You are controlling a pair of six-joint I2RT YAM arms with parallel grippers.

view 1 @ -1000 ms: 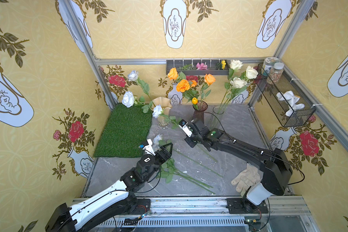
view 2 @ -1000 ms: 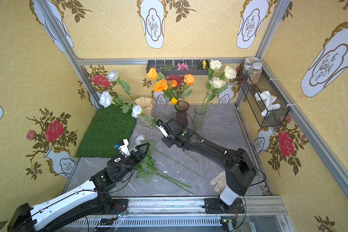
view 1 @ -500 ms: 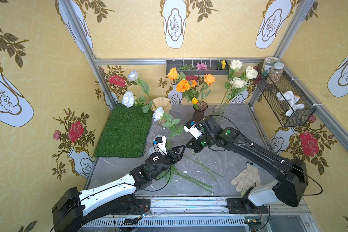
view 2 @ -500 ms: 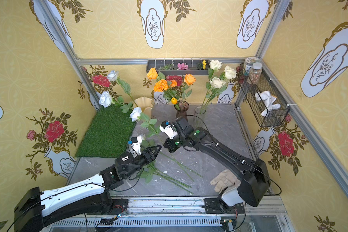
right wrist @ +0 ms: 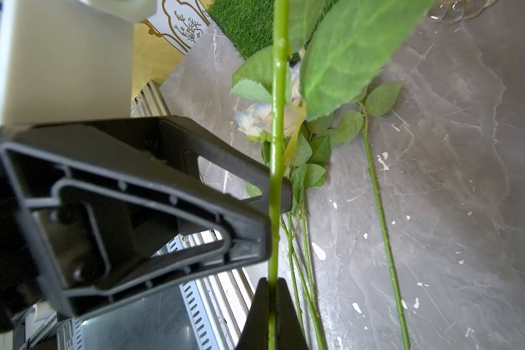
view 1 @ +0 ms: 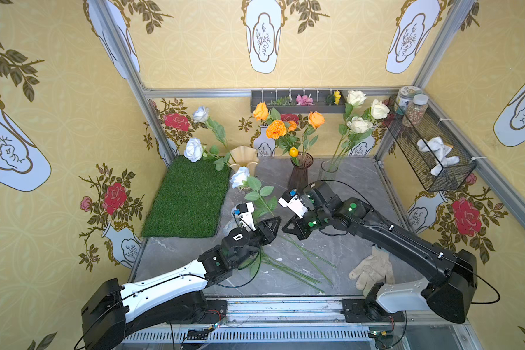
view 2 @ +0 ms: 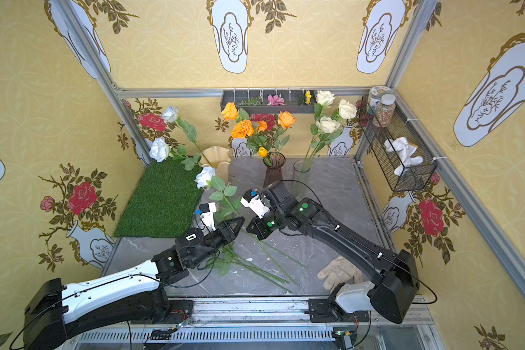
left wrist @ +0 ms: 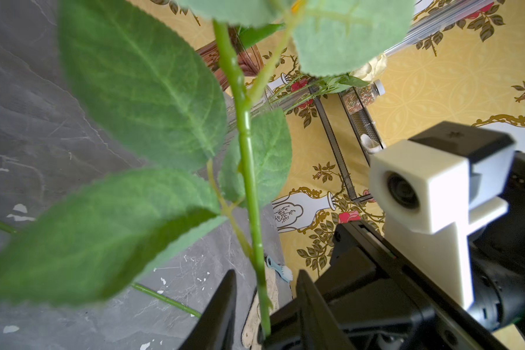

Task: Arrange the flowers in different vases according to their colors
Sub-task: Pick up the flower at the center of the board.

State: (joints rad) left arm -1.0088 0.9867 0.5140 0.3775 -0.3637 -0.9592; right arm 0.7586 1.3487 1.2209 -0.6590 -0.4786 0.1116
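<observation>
The left gripper (left wrist: 264, 306) has its jaws slightly apart on either side of a pale rose's (view 1: 240, 176) stem, not pinching it. Just right of it, the right gripper (right wrist: 272, 288) clamps that stem, holding the rose above the table (view 1: 355, 169). The bloom leans toward the ruffled vase (view 1: 245, 154).

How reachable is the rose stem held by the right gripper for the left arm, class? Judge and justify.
Likely yes: the left gripper straddles that stem beside the right gripper, a finger on each side, nothing blocking.
</observation>
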